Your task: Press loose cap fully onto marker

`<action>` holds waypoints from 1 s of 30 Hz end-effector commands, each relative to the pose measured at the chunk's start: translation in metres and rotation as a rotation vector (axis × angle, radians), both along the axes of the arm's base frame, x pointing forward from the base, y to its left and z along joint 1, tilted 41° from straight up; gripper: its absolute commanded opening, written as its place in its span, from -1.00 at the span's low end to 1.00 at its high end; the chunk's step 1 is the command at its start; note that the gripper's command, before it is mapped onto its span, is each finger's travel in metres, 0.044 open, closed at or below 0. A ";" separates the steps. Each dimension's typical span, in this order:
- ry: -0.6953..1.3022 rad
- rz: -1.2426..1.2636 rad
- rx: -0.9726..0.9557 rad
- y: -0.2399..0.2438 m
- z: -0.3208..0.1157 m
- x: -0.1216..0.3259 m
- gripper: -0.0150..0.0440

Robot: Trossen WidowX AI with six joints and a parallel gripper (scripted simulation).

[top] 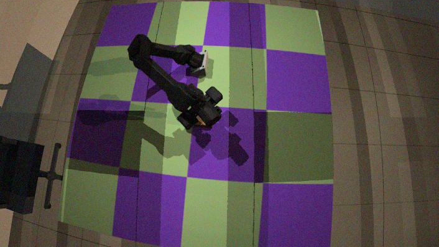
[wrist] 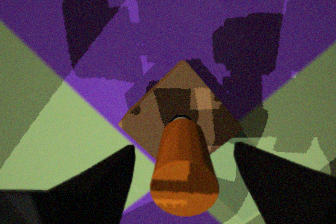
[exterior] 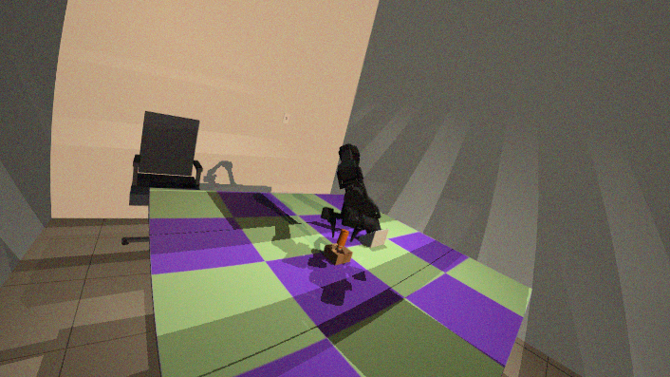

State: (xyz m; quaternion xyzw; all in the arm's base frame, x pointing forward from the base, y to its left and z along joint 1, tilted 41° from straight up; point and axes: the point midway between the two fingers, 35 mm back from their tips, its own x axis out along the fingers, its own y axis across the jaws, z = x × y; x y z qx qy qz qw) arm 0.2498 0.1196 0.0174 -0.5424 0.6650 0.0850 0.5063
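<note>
The orange cap (exterior: 343,238) (wrist: 184,175) stands over the marker, in line above the brown holder block (exterior: 334,254) (wrist: 140,120). The marker is almost wholly hidden; a thin grey and black rim shows at the cap's lower end in the wrist view. The frames do not show whether the cap is fully seated. My gripper (exterior: 343,235) (wrist: 184,150) is open. Its two black fingers stand on either side of the cap, with a gap on each side in the wrist view. In the top view the gripper hides most of the cap and block.
The arm's base with its pale mounting plate (top: 204,62) (exterior: 379,238) stands on the purple and green checkered table (top: 298,82) (exterior: 207,298), behind the holder block in the exterior view. A dark office chair (exterior: 168,144) (top: 19,172) is beyond the table's edge.
</note>
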 end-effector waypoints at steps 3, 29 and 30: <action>0.000 0.000 0.000 0.000 0.000 0.000 1.00; -0.540 -0.643 0.087 0.043 0.048 -0.010 -0.33; -0.540 -0.643 0.087 0.043 0.048 -0.010 -0.42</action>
